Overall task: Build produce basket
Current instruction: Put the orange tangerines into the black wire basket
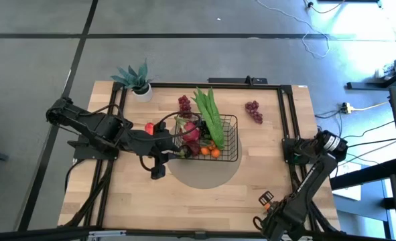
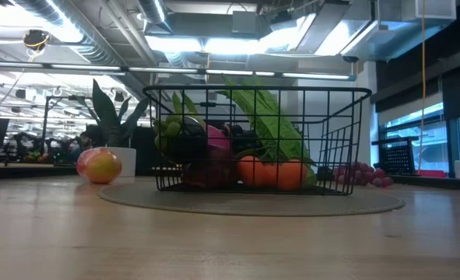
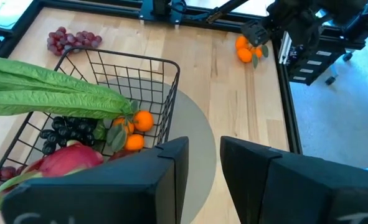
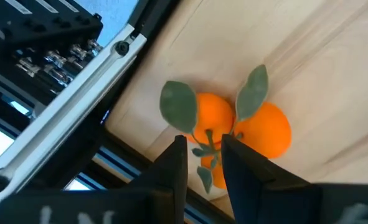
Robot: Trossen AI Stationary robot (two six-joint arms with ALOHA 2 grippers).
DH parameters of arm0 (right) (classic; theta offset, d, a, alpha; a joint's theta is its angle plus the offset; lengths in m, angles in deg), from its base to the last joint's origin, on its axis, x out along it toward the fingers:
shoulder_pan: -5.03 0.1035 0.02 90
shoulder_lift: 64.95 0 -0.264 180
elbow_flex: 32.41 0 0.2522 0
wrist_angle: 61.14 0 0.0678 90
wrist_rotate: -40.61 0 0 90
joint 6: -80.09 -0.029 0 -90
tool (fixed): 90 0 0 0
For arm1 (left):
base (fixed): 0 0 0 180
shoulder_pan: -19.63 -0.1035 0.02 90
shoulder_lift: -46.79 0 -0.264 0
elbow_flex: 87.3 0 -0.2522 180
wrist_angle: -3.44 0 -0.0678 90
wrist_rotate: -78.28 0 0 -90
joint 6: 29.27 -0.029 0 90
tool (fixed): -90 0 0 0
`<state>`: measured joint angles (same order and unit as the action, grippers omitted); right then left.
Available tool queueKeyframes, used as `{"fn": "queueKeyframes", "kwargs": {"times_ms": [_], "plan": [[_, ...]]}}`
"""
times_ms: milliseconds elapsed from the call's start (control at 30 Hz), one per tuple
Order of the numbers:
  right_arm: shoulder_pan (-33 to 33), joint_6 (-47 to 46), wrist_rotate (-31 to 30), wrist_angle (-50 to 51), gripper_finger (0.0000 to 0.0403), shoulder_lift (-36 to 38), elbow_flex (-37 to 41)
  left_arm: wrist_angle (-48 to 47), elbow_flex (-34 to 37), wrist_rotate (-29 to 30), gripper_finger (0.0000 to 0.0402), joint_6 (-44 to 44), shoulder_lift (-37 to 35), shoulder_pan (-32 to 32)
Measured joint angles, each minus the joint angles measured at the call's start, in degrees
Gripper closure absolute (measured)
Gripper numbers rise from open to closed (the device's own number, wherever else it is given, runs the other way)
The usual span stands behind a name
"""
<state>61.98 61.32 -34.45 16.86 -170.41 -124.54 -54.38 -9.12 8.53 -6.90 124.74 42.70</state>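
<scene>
The black wire basket (image 1: 232, 142) stands on a round grey mat in the middle of the table. It holds long green leaves (image 1: 210, 114), a pink dragon fruit (image 3: 71, 158), dark grapes (image 3: 65, 130) and small oranges (image 3: 139, 121). My left gripper (image 3: 204, 162) is open and empty above the basket's near left corner (image 1: 176, 154). My right gripper (image 4: 204, 155) is at the table's near right, part open above a cluster of leafy oranges (image 4: 246, 127), which also shows in the high view (image 1: 265, 197). A red-yellow mango (image 1: 149, 127) lies on the table left of the basket. My right gripper has yet to pinch the orange cluster; its two fingers are over the green stem and leaves (image 4: 205, 149), where the oranges join. The fingers come from above, pointing down. The oranges sit on the wooden table top.
A red grape bunch (image 1: 253, 111) lies on the table right of the basket, and another (image 1: 184, 104) by its far left corner. A spiky teal plant in a white pot (image 1: 139, 84) stands at the far left. A black rail frame (image 1: 288, 127) edges the table.
</scene>
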Motion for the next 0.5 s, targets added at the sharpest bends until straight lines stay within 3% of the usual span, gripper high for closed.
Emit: {"fn": "queueKeyframes", "kwargs": {"times_ms": [500], "plan": [[0.0, 0.9, 0.2, 0.9, 0.0318, -2.4, 0.0, 0.0, 0.0, -0.7, 0.032, -0.4, 0.0, 0.0]]}}
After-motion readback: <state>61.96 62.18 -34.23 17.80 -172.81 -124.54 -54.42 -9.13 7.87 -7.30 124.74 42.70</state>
